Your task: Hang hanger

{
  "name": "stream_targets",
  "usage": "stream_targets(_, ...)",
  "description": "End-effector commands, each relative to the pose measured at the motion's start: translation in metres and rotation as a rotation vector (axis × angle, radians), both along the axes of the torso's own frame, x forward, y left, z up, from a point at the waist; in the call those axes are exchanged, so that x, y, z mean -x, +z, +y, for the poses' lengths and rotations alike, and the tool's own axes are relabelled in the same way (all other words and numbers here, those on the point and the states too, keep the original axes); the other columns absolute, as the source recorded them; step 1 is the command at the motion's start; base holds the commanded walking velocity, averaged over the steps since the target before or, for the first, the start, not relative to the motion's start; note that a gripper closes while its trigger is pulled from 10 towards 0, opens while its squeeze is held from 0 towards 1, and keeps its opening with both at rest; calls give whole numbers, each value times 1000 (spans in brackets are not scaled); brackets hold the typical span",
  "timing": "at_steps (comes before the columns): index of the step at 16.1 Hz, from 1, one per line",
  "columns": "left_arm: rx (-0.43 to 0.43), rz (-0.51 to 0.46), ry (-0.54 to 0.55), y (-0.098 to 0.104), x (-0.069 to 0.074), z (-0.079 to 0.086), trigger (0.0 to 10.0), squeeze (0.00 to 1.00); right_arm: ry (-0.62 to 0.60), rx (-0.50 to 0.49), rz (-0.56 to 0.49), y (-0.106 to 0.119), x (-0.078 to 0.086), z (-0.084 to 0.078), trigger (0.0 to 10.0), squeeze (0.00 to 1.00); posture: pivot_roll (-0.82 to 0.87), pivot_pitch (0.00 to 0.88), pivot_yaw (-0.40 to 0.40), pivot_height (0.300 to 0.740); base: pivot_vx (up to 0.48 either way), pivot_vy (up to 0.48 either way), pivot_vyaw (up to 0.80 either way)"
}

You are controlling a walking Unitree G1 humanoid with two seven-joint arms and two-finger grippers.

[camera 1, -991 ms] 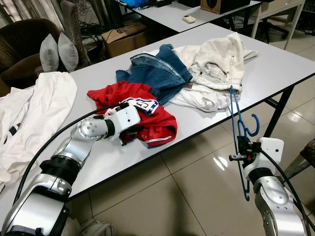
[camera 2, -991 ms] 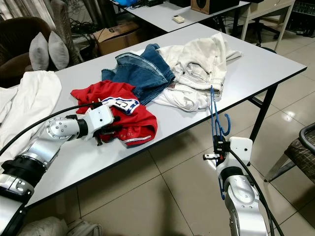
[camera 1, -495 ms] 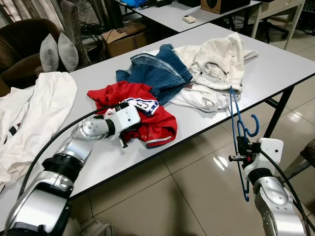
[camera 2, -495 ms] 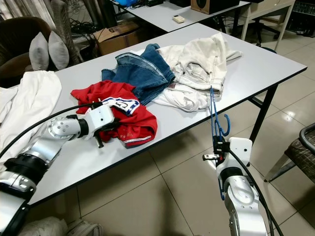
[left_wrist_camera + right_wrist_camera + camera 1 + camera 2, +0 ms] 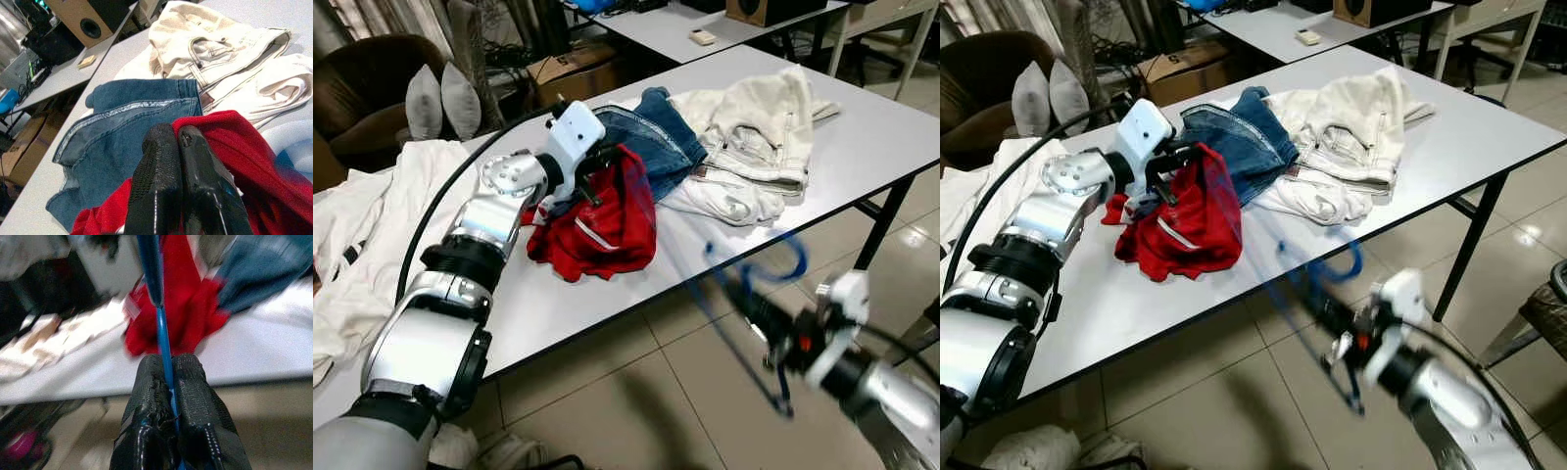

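white cloth (image 5: 382, 211): far left on the surface (image 5: 862, 147), partly draped over its edge.
left gripper (image 5: 590, 174): raised above the surface, jaws pinched tight on the red garment (image 5: 602, 220); wrist view shows both fingers (image 5: 156, 186) pressed together with red fabric around them.
red garment: lifted at one edge, hanging from the jaws, lower part resting on the surface.
blue jeans (image 5: 651, 147): just beside the red garment, flat on the surface.
white trousers (image 5: 754, 132): right of the jeans, touching them.
blue hanger (image 5: 759, 294): off the surface, in front of its near edge, motion-blurred, tilted.
right gripper (image 5: 166, 391): slightly above and in front of the surface edge, jaws clamped on the hanger's thin blue bar.
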State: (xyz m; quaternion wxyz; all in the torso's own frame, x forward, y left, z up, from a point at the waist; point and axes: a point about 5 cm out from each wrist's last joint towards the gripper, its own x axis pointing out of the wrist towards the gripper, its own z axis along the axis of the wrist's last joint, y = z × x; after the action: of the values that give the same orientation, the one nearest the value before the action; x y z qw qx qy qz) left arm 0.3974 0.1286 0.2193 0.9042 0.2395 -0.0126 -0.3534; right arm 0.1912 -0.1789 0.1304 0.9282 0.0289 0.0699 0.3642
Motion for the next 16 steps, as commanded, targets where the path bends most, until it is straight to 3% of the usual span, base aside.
stream_targets(1,1,-10,39,8,-3,11,0,0,66,-17,17,2,5,7,10000,0,-188,0,209,740,0,0,0)
stream_targets(6,-26,-15,-4,16,-4,10,0,0,30,-38,69,-1,-1,9,10000,0,-196,0,213,740,0,0,0)
stream_targets(12,-103,43,-118,-4,6,-4,0,0,34,-85,70,-1,-19,24,10000,0,-190,0,203,740,0,0,0)
stream_targets(16,-112,29,-97,-4,6,-2,0,0,-87,-111,117,-7,-27,20,10000,0,-188,0,191,740,0,0,0)
